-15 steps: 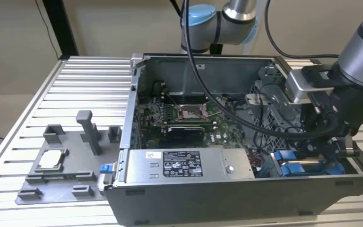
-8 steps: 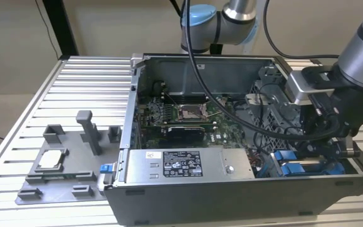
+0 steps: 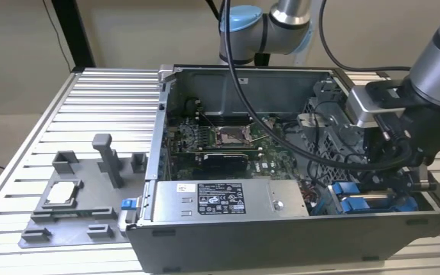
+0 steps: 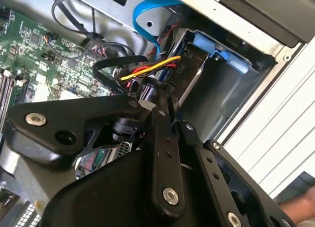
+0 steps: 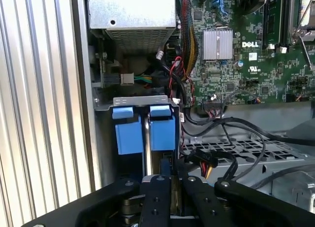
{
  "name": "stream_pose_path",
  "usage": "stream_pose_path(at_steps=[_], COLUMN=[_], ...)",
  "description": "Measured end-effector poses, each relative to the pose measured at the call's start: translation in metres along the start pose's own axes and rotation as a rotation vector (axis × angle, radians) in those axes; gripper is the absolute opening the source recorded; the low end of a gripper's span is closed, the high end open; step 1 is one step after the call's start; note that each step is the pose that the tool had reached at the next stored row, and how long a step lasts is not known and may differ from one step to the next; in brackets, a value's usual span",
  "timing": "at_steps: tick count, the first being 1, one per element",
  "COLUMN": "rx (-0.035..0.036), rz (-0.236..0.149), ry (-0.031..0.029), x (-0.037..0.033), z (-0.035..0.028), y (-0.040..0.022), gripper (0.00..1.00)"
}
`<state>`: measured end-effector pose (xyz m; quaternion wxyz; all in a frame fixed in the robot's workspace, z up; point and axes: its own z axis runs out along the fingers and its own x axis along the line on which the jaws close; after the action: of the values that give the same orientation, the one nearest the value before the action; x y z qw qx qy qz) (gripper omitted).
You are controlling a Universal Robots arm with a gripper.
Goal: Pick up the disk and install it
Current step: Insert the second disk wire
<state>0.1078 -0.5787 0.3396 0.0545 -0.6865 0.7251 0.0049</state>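
Most of the disk (image 5: 162, 133) hidden in its bay; hand (image 5: 167, 187) fingertips indistinct behind black linkage.

Computer case (image 3: 281, 240): you see it open on the slatted aluminium table (image 3: 98, 109).
Power supply (image 3: 228, 199): grey box along the case's near wall, label up.
Motherboard (image 3: 204, 134): green, CPU socket (image 3: 229, 135) at its middle.
Grey fixture tray (image 3: 75, 195): on the exterior view's left, holding a small silver chip (image 3: 61, 193).
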Motion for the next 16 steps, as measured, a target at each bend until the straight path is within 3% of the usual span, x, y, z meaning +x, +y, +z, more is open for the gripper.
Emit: stream_pose_path(at_steps=[8,15,16], rx=[0.0003,0.0001,0.0002], rz=[-0.001,-0.001,-0.001], ry=[0.0060,0.0045,0.0044], x=[0.0004,0.0004,0.0005], z=[0.0050,0.0057,0.0059], y=[0.0003,0.0004,0.0004], gripper=[0.00,0.00,1.00])
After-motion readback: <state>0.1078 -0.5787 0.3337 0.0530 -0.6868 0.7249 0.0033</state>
